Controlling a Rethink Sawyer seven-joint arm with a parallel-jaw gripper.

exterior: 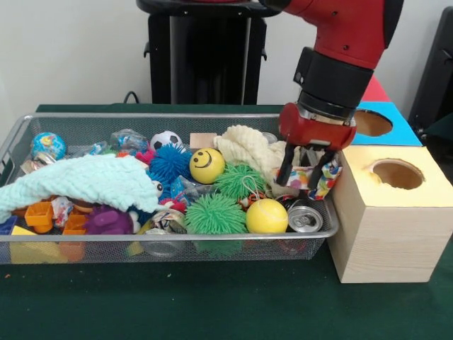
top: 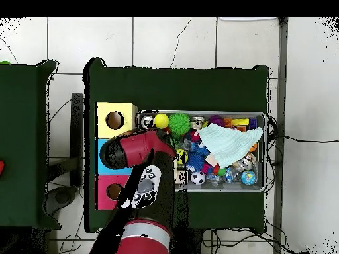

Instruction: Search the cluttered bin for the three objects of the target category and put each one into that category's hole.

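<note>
Red arm (exterior: 354, 28), black wrist collar, red tool (exterior: 306, 173), dark fingers (exterior: 285, 166)

Red and black arm reaching down from above, tool (exterior: 306, 172) pointing downward, fingers spread apart

Claw (exterior: 307, 172) over cluttered bin (exterior: 170, 244)

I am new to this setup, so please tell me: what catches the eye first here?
The red arm's end effector, fingers open, hangs over the right end of the wire bin. Inside, a yellow smiley ball sits mid-bin and a pale green cloth covers the left part.
</note>
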